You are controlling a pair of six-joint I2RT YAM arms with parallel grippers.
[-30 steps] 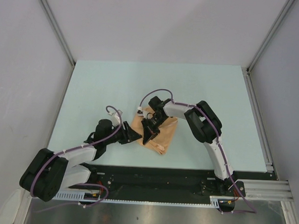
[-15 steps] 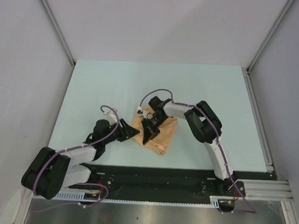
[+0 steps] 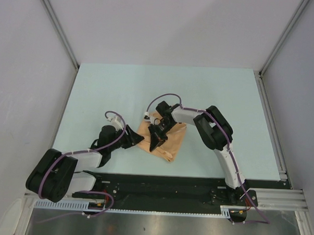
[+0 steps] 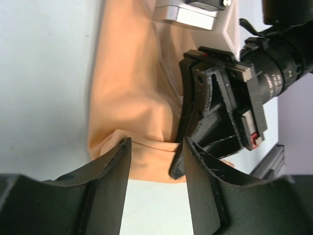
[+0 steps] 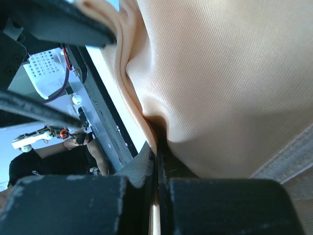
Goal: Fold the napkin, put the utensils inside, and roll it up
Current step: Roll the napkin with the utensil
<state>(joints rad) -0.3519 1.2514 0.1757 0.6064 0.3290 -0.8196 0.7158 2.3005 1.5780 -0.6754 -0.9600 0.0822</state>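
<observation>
The peach-orange napkin (image 3: 169, 140) lies folded on the pale table near the front middle. My right gripper (image 3: 155, 143) is shut on a fold of the napkin (image 5: 205, 73), pinching the cloth at its near-left edge. My left gripper (image 3: 141, 139) is open, its fingers (image 4: 115, 166) straddling the napkin's left edge (image 4: 132, 98) right beside the right gripper (image 4: 220, 107). The teal utensil is not visible in any view.
The pale table (image 3: 121, 90) is bordered by a dark rail along the front (image 3: 169, 185) and a metal rail on the right (image 3: 271, 127). Grey walls enclose the sides and back.
My left gripper has edged slightly toward the napkin's left edge. The right gripper and napkin have barely moved.
</observation>
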